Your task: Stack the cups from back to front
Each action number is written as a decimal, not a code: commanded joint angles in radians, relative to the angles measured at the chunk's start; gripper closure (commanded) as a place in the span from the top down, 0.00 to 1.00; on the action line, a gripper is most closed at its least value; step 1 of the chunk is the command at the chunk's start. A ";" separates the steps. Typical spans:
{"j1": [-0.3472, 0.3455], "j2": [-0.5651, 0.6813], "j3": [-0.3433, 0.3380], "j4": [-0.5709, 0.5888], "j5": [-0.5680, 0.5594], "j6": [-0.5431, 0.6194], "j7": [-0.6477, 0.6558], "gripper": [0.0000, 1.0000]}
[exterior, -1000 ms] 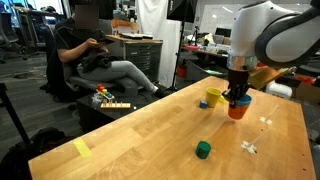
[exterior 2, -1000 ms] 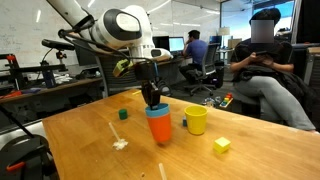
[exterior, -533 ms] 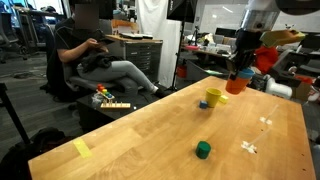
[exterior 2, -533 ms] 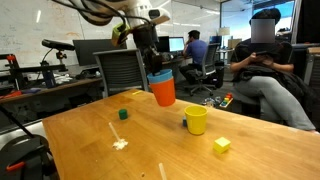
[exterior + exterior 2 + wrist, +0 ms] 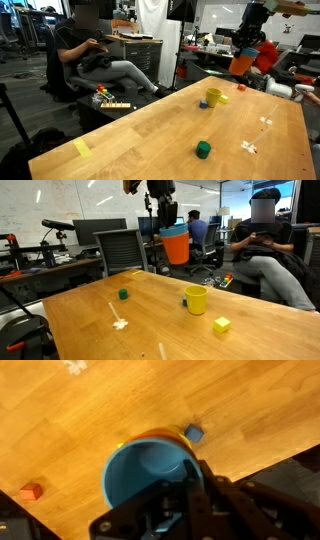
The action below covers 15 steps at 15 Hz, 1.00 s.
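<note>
My gripper [image 5: 248,42] [image 5: 162,208] is shut on the rim of the orange cup [image 5: 241,63] [image 5: 177,250] and holds it high above the table. The blue cup [image 5: 174,230] is nested inside it, with only its rim showing in an exterior view. In the wrist view the blue cup's inside [image 5: 143,472] fills the middle, with the orange rim [image 5: 150,436] around it and my gripper [image 5: 182,480] at its edge. The yellow cup [image 5: 213,97] [image 5: 196,300] stands upright on the wooden table, apart from the gripper. Only its edge shows in the wrist view.
A green cylinder [image 5: 203,150] [image 5: 123,294], a small white object [image 5: 249,147] [image 5: 120,324], a yellow block [image 5: 221,325] and a yellow note [image 5: 81,148] lie on the table [image 5: 150,130]. A seated person [image 5: 100,55] is beyond the table's edge.
My gripper has risen from low over the table beside the yellow cup, carrying the orange cup with the blue one inside high up and away from the yellow cup.
</note>
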 commanded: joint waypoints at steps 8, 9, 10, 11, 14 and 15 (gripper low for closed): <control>-0.016 0.275 -0.005 0.331 0.049 -0.096 0.066 0.02; -0.014 0.298 -0.005 0.350 0.047 -0.099 0.071 0.02; -0.010 0.320 -0.005 0.368 0.043 -0.099 0.078 0.02; -0.007 0.335 -0.004 0.383 0.044 -0.103 0.080 0.02; 0.000 0.384 -0.004 0.422 0.045 -0.111 0.084 0.02; 0.000 0.395 -0.002 0.430 0.048 -0.114 0.081 0.02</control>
